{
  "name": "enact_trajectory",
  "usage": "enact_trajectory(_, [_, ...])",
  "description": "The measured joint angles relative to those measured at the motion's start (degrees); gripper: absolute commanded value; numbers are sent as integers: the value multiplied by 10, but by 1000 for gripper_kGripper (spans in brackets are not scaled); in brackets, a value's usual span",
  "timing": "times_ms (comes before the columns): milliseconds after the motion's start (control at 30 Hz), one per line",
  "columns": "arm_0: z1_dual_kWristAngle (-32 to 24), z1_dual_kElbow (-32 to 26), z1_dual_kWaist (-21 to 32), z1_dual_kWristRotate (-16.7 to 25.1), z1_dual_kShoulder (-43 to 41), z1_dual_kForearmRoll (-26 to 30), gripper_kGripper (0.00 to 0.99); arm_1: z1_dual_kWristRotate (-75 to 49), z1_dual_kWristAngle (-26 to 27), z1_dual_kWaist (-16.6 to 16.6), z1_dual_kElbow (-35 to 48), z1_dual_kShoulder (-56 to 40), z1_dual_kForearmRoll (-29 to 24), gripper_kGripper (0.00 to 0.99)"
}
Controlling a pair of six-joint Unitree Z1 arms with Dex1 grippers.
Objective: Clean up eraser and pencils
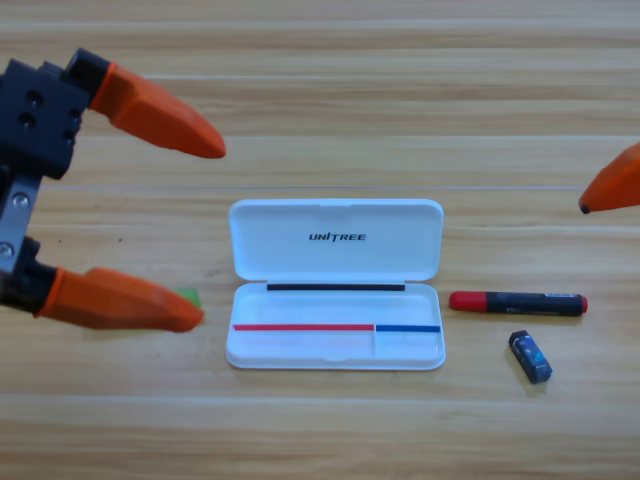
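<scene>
The eraser [530, 357], a small dark blue block with a light blue label, lies on the table right of the open white case [336, 285]. Just above it lies a black marker [518, 302] with a red cap and red end. Only a green tip of the second stick [188, 296] shows, the rest hidden behind the left gripper's lower jaw. My left gripper [208, 234] fills the picture's left side, open, with its two orange jaws wide apart and nothing between them. At the right edge only one orange jaw tip of the right gripper [612, 184] shows.
The white case lies open in the middle, lid folded back toward the top, tray toward the front. Bare wooden table [330, 430] surrounds it.
</scene>
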Motion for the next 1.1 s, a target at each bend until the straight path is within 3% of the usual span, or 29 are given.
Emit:
enact_trajectory(467, [2,-2,0,0,1,9,962,42,-3,0,4,0,0,983])
enact_trajectory(533, [10,-3,0,0,1,11,963,62,-17,0,4,-2,1,983])
enact_trajectory(600, [29,-11,0,0,3,19,963,91,-66,-3,4,-4,14,983])
enact_trajectory(700, [60,-50,0,0,14,57,963,144,-150,-10,4,-4,32,983])
enact_trajectory(867, [136,-177,0,0,61,172,963,225,-254,-16,-2,41,38,983])
enact_trajectory(967, [179,-242,-1,0,89,224,963,241,-261,-20,-16,123,43,983])
enact_trajectory(1100, [246,-275,-1,9,116,255,962,296,-249,-22,-19,232,43,953])
